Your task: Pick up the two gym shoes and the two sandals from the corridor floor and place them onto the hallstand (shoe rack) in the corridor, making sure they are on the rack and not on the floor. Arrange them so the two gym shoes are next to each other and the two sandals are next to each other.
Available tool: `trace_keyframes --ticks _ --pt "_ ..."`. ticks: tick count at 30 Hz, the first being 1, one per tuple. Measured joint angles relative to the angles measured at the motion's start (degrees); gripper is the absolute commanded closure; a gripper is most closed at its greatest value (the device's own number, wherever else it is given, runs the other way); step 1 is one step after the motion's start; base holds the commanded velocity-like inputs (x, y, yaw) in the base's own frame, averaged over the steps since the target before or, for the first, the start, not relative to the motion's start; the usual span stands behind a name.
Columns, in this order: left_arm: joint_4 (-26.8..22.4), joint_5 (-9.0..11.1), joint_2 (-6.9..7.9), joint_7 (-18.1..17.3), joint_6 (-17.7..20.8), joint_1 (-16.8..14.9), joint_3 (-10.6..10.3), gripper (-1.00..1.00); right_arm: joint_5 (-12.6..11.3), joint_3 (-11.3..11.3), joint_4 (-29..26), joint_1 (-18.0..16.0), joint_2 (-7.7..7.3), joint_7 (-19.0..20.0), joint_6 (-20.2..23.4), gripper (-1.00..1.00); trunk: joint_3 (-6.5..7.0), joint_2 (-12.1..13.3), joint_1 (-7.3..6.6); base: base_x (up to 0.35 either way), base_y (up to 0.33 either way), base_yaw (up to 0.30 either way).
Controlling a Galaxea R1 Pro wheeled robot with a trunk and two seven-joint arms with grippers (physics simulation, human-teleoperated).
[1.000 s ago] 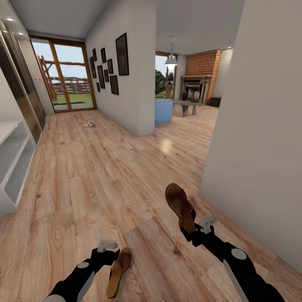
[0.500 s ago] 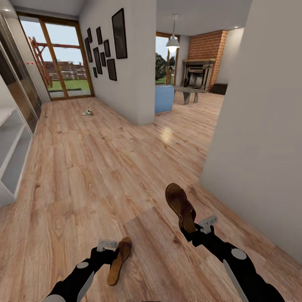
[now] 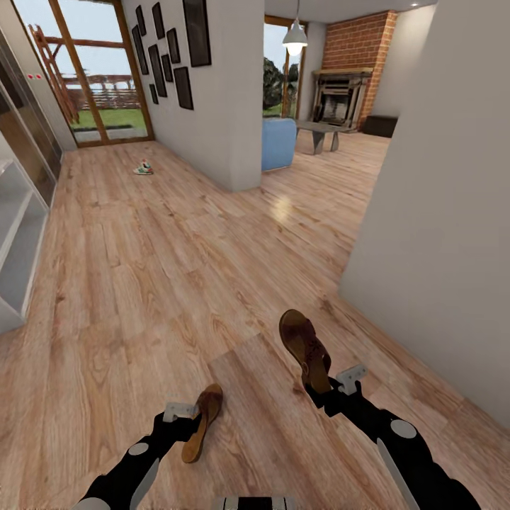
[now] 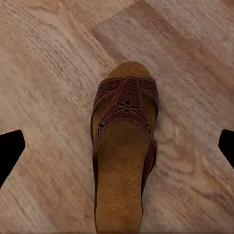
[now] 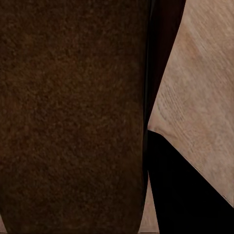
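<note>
Head view, left gripper (image 3: pixel 190 419) open above one sandal (image 3: pixel 202 423), right gripper (image 3: pixel 322 388) clamped on the other sandal (image 3: pixel 303 348), gym shoe (image 3: pixel 144 168) far ahead.

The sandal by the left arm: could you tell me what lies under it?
Beneath the left sandal the wood-plank floor shows on all sides; what lies directly below its sole is covered, and whether it touches the planks cannot be told.
</note>
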Motion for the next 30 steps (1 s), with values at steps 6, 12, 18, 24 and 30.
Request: trace_keyframes --ticks 6,12,18,24,30 --pt "0.0 0.05 0.08 0.02 0.0 0.0 0.17 -1.0 0.02 0.0 0.0 0.0 0.0 0.0 0.0 1.0 -1.88 -0.08 0.15 0.0 0.0 0.0" --pt "0.0 0.05 0.09 0.02 0.04 0.0 0.24 -1.0 0.02 0.0 0.0 0.0 0.0 0.0 0.0 1.0 -3.76 -0.16 0.31 0.0 0.0 0.0" --pt "0.0 0.13 0.1 0.03 -0.03 -0.01 0.29 -1.0 -0.01 0.0 0.0 0.0 0.0 0.0 0.0 1.0 -5.63 -0.24 0.46 0.0 0.0 0.0" --pt "0.0 0.13 0.1 0.03 -0.04 0.0 0.3 -1.0 -0.06 0.0 -0.06 0.0 0.0 0.0 0.0 1.0 -7.51 -0.32 0.62 0.0 0.0 0.0" --pt "0.0 0.13 0.1 0.02 -0.04 0.0 0.26 -1.0 -0.06 0.0 -0.09 0.0 0.0 0.0 0.0 1.0 -9.39 -0.41 0.77 0.0 0.0 0.0"
